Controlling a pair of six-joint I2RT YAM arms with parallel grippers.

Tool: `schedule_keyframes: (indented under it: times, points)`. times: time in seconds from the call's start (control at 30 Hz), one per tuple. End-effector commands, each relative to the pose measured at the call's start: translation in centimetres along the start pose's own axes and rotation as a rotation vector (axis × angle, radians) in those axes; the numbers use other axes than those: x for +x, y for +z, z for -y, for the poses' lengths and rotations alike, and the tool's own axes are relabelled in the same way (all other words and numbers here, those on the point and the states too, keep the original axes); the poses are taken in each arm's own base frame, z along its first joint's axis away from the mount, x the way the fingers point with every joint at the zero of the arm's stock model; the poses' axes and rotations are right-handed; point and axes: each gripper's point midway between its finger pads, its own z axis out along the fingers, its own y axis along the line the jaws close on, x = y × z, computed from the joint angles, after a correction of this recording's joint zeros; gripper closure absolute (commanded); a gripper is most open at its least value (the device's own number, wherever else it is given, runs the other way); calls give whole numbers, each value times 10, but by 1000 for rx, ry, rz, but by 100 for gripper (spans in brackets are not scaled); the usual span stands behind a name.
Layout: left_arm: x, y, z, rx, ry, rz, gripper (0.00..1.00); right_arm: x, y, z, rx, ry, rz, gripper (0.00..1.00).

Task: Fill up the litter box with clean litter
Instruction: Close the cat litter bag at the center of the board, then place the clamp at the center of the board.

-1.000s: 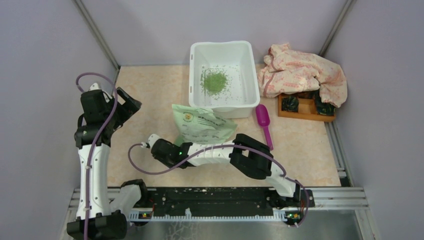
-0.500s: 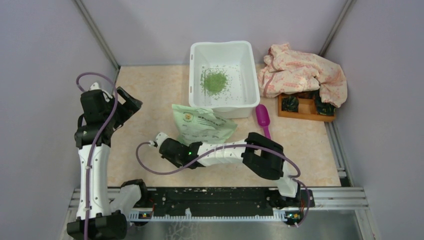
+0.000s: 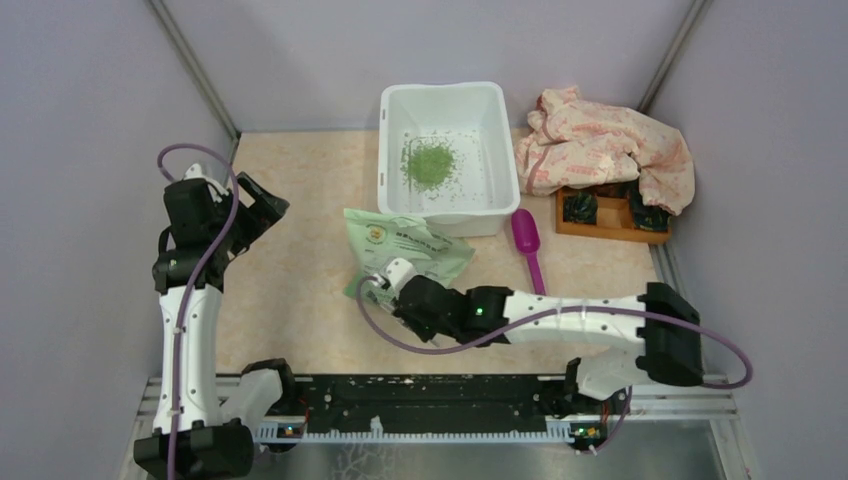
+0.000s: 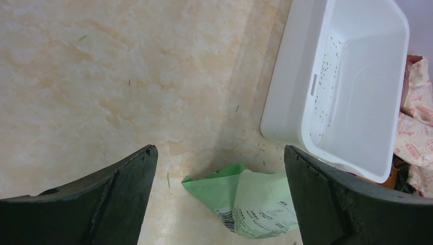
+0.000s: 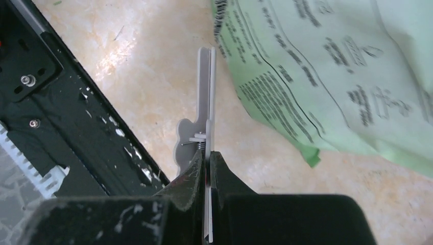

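From the overhead view I see the litter box (image 3: 395, 150) at 12 o'clock on the table (image 3: 300, 260), against the back wall. The clean litter (image 3: 429, 162) sits in a small green pile near the middle of its floor, with loose granules scattered around it.

The green-and-white printed bag (image 3: 405, 245) is propped up just at 6 o'clock of the box, its far edge tucked against the box's near wall. The magenta scoop (image 3: 528, 240) rests on the table at the box's 5 o'clock corner, bowl toward the box. At 3 o'clock a crumpled pink-patterned cloth (image 3: 600, 145) drapes over part of a small wooden tray (image 3: 605, 228).

My right gripper (image 3: 395, 285) reaches in low from 4 o'clock, ending at the bag's near edge. On its wrist camera the right gripper (image 5: 208, 155) is fully closed, pinching a thin grey clip (image 5: 207, 92) edge-on, just beside the bag's corner and above the bare table, with the black base rail (image 5: 61, 127) at 8 o'clock.

My left gripper (image 3: 262, 205) hangs at 9 o'clock, well apart from the box. It is spread wide and holds nothing; its camera looks down on the table, the bag's corner and the box's side.
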Motion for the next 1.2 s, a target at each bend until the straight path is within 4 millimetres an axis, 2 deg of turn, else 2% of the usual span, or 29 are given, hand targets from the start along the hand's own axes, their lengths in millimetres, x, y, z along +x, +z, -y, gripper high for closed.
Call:
schedule_keyframes:
  times: [0.0, 0.23, 0.43, 0.6, 0.77, 0.8, 0.83, 0.9, 0.97, 1.07, 1.17]
  points:
    - [-3, 4, 6, 42, -3, 16, 1, 4, -42, 28, 95, 96, 47, 100]
    - [-2, 6, 12, 79, 2, 3, 1, 31, -87, 100, 292, 289, 60, 100]
    - [4, 6, 21, 144, 5, -12, 1, 54, -104, 151, 423, 455, 80, 100]
    - [12, 10, 28, 203, 13, -45, 1, 63, -94, 180, 457, 553, 90, 100]
    - [26, 11, 47, 379, 72, -67, 1, 65, -71, 205, 497, 582, 91, 100]
    - [30, 11, 50, 405, 75, -80, 1, 64, -66, 208, 495, 584, 87, 98]
    - [34, 13, 50, 418, 73, -97, 1, 64, -63, 212, 499, 585, 83, 88]
    - [40, 17, 50, 432, 75, -131, 1, 61, -61, 218, 508, 568, 76, 61]
    - [40, 17, 54, 446, 78, -157, 1, 50, -66, 222, 515, 542, 91, 46]
    - [37, 13, 63, 473, 54, -197, 1, 29, -80, 223, 499, 501, 145, 41]
    - [32, 8, 73, 472, -3, -260, 1, 5, -98, 219, 455, 445, 208, 40]
